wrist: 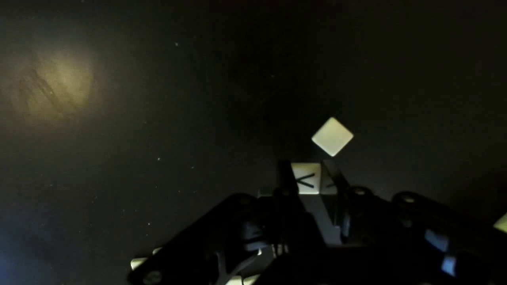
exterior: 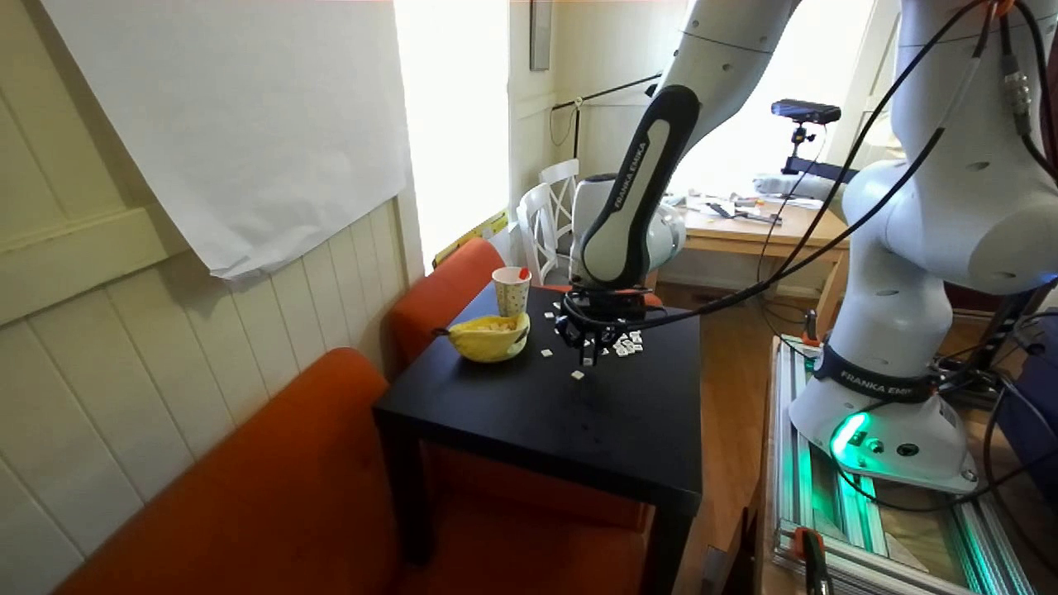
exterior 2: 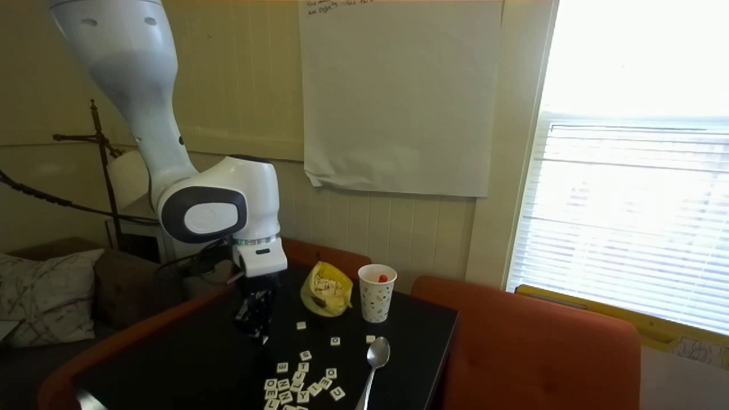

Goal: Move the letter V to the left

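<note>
Trouble could begin on the left, as an exterior view shows the black table [exterior: 636, 421]: a long, low leftward carry might strike the yellow pouch [exterior: 488, 347] and tip it. Rightward of that, a blank-faced tile [exterior: 577, 375] lies just nearer than the gripper [exterior: 588, 354]; setting down on it would spoil the placement. The letter V tile [wrist: 305, 178] sits, in the wrist view, between fingertips [wrist: 284, 180] closed to its width, one each side. It is small, so a loosened or off-centre grip could let it twist or drop; whether it touches the table cannot be told. Farther off to the right lie loose letters [exterior: 626, 347] that a drift could scatter. The gripper points down, low over the table; the forearm [exterior: 661, 140] slopes down leftward to it, and the base [exterior: 897, 413] stands at the right, well apart from the table.
</note>
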Available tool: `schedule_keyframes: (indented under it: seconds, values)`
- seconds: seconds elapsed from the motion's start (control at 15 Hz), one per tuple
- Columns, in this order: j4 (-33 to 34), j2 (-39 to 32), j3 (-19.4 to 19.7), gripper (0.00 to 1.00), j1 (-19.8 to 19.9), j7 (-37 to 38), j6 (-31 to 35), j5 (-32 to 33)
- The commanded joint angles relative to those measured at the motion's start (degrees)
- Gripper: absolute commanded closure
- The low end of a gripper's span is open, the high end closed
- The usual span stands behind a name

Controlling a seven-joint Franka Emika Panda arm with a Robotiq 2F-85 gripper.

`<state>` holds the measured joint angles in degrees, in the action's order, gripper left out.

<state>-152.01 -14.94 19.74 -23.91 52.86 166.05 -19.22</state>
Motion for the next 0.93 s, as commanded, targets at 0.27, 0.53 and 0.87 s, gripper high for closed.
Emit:
schedule_keyframes:
  seconds: [0.27,0.53,0.87]
  values:
    - [3.26,-1.76,4.74,0.95,-3.83,18.16,-1.39,13.02]
    - [4.14,-0.85,-0.47,0.95,2.21,19.2,-2.73,14.67]
    - [5.44,-1.85,-7.82,0.95,9.76,18.45,-3.39,11.75]
